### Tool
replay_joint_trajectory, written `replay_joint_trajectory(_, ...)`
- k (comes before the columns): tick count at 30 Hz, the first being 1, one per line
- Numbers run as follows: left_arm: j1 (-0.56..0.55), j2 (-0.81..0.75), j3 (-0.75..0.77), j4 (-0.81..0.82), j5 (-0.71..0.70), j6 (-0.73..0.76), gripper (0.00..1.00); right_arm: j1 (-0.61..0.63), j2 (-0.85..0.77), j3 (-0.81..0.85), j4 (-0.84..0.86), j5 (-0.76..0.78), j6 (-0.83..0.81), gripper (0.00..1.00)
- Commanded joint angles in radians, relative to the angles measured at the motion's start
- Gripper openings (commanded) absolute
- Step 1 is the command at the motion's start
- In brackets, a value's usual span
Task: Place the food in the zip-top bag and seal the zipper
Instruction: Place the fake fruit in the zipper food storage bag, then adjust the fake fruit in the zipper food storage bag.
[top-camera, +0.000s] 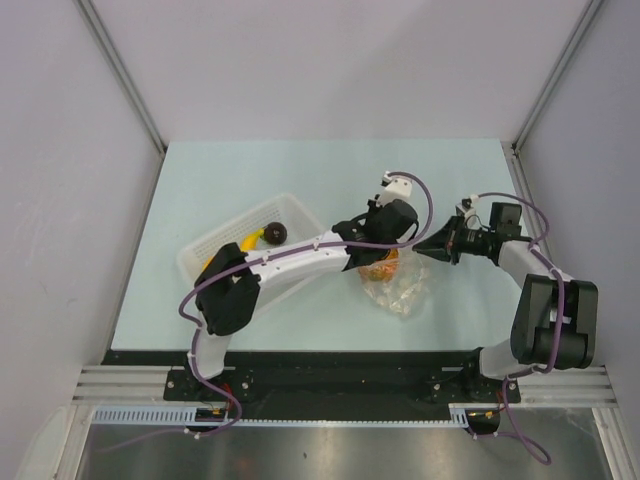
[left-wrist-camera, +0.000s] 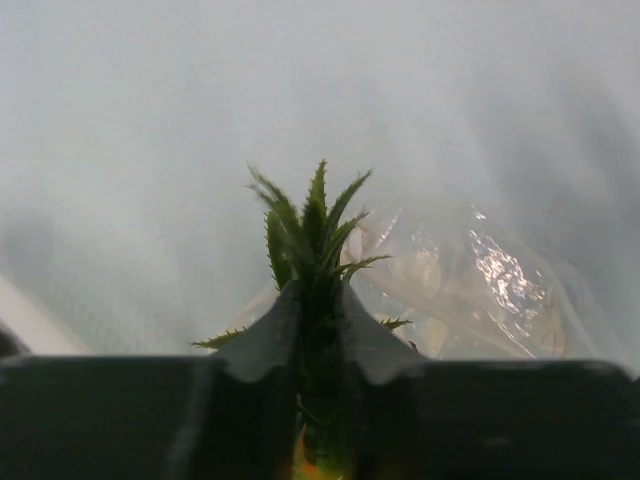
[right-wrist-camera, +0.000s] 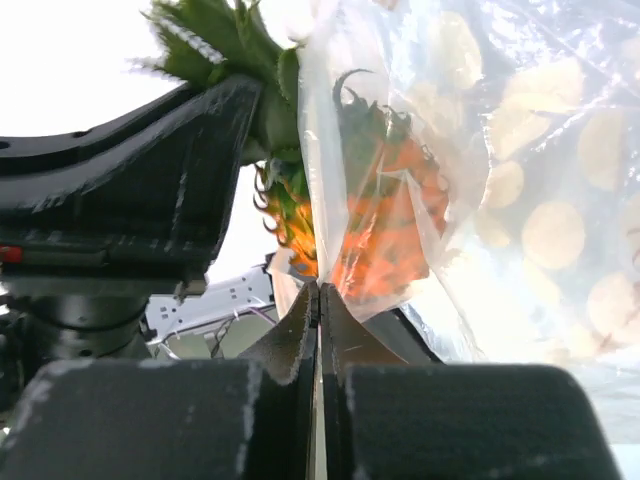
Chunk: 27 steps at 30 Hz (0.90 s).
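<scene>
Pinched at its crown by the left gripper, the pineapple seems partly inside the bag, whose edge the right gripper clamps; the banana, the brown fruit outside the bag and the sealing remain.

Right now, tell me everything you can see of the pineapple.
The pineapple is a small plastic-looking toy: bumpy orange body, spiky green crown. The left pincer grips it at the crown's base, leaves sticking out past the fingers. Its body sits inside the mouth of the clear dotted bag, film draped against it; most of the crown is outside. The right pincer pinches the bag's edge right beside it.
</scene>
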Motion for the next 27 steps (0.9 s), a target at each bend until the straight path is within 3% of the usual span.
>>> replay_joint_trajectory(1,-0.023,-0.048,-0.023,0.038,0.13,0.016,0.31,-0.044,0.014,-0.006,-0.167,-0.042,-0.213,0.0)
replay_joint_trajectory(2,-0.023,-0.074,-0.048,0.042,0.177,0.019,0.45,-0.046,0.012,-0.005,-0.184,-0.047,-0.225,0.0)
replay_joint_trajectory(5,-0.017,-0.121,-0.091,0.053,0.276,0.047,0.63,-0.055,0.009,0.01,-0.241,-0.042,-0.299,0.0)
replay_joint_trajectory(13,0.12,-0.266,-0.186,-0.005,0.479,0.073,0.62,-0.15,0.08,0.115,-0.512,-0.039,-0.572,0.0)
replay_joint_trajectory(18,0.16,-0.238,-0.25,-0.017,0.716,0.056,0.56,-0.17,0.1,0.132,-0.558,0.001,-0.623,0.0)
replay_joint_trajectory(27,0.161,-0.105,-0.25,0.002,0.932,-0.073,0.55,-0.17,0.112,0.132,-0.578,0.082,-0.636,0.0)
